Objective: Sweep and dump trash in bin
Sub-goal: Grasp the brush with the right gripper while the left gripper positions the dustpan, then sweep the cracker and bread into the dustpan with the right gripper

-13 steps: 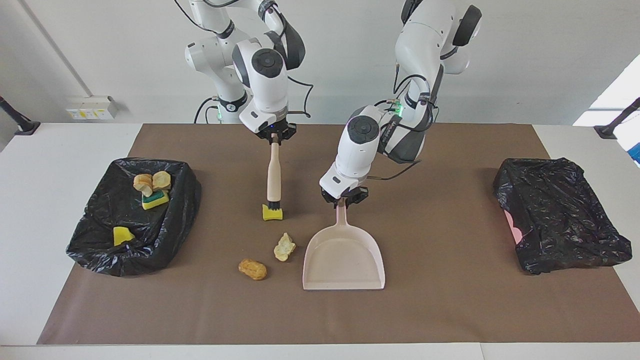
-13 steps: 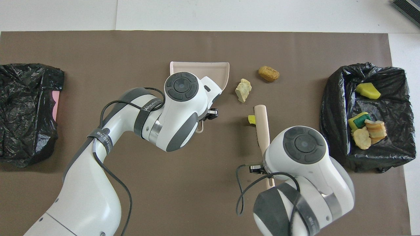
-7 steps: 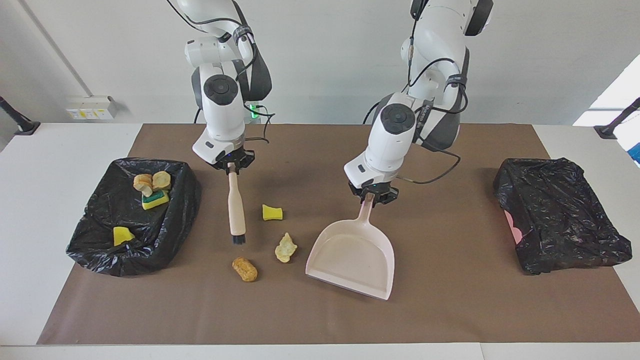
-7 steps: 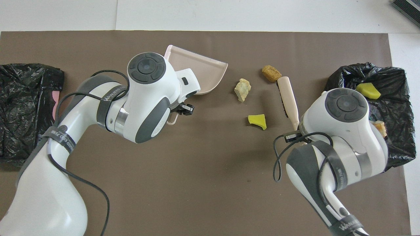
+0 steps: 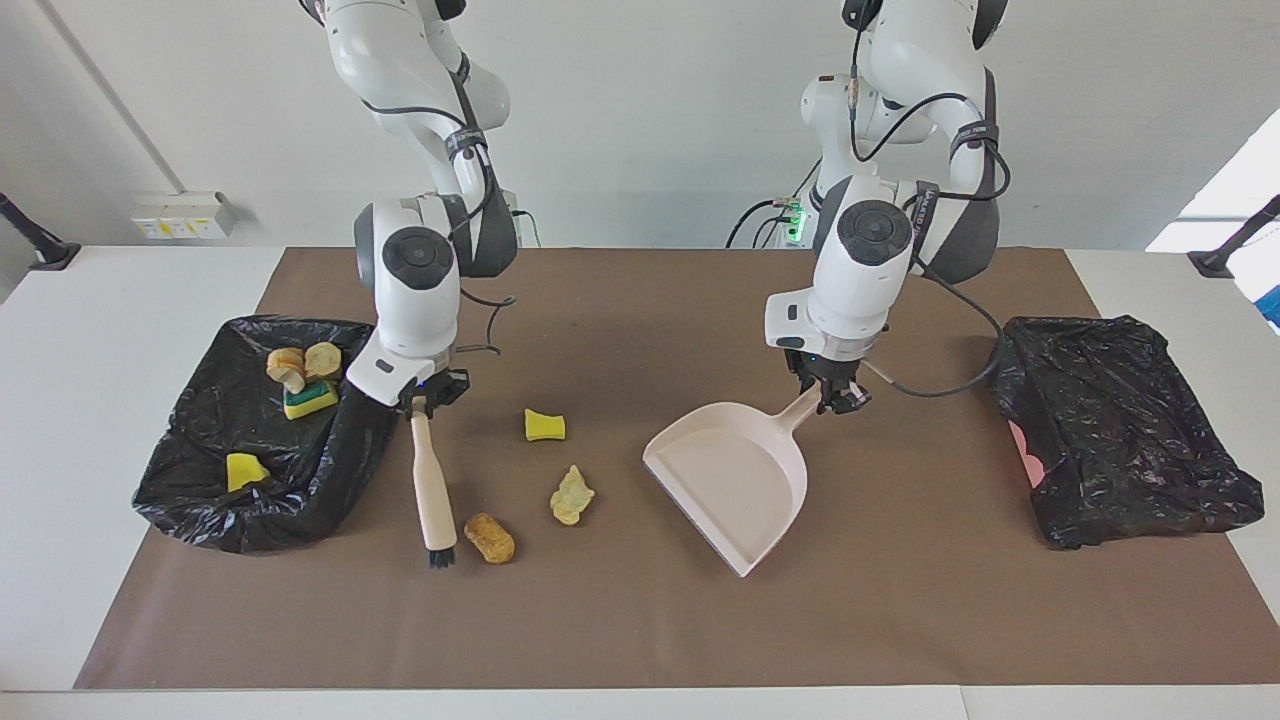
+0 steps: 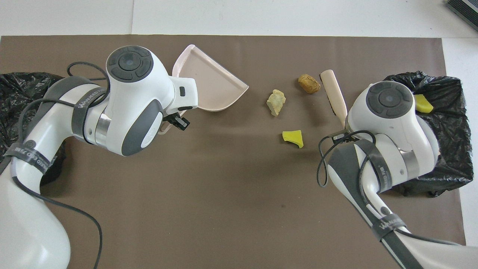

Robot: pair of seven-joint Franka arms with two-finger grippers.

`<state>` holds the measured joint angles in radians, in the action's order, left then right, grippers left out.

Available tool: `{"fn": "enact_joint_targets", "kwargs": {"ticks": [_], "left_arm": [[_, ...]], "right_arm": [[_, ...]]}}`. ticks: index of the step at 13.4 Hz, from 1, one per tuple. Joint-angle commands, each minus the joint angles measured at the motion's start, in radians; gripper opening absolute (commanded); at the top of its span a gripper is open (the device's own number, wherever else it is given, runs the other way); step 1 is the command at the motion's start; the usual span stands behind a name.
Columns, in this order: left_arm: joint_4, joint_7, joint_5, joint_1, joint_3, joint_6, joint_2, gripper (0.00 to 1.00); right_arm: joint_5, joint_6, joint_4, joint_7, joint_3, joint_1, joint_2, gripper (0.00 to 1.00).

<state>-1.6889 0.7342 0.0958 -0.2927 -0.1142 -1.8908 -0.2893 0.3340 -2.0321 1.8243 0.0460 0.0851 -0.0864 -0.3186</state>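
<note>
Facing view: the right gripper [image 5: 428, 402] is gripping the brush [image 5: 433, 495] beside the brown lump [image 5: 489, 538], and the left gripper [image 5: 835, 395] is gripping the dustpan [image 5: 735, 480], probably lifted. Three trash [image 5: 545, 425] scraps are lying between them on the bench [image 5: 900, 600]; four are lying in the bin [image 5: 190, 470]. Next, the pan must be lowered to meet the sweep.

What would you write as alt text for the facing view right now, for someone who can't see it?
Two robot arms work over a brown mat: the right pincer holds a beige brush, bristles beside a brown lump, while the left pincer holds a tilted pink dustpan. Three scraps lie loose between them; four more sit in an open black-lined bin.
</note>
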Motion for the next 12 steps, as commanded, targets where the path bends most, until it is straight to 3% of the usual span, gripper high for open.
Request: {"fn": "enact_joint_targets", "kwargs": {"ticks": [1,3,6,12], "left_arm": [[-0.080,0.245,0.019,0.026,-0.007,-0.019,0.056,0.00],[-0.150,0.316,0.019,0.027,-0.007,-0.057,0.090,0.00],[-0.316,0.298,0.018,0.026,-0.009,-0.241,0.162,0.00],[-0.333,-0.007,0.005,-0.017,-0.010,-0.243,0.151,0.00]], "right_arm": [[0.008,-0.002,-0.040,-0.008,0.019,-0.001,-0.040,0.00],[-0.035,0.003,-0.051,0.024,0.022,-0.057,-0.040,0.00],[-0.153,0.029,-0.045,0.072,0.022,-0.128,-0.033,0.00],[-0.324,0.058,0.009,0.086,0.073,-0.234,0.009,0.00]]}}
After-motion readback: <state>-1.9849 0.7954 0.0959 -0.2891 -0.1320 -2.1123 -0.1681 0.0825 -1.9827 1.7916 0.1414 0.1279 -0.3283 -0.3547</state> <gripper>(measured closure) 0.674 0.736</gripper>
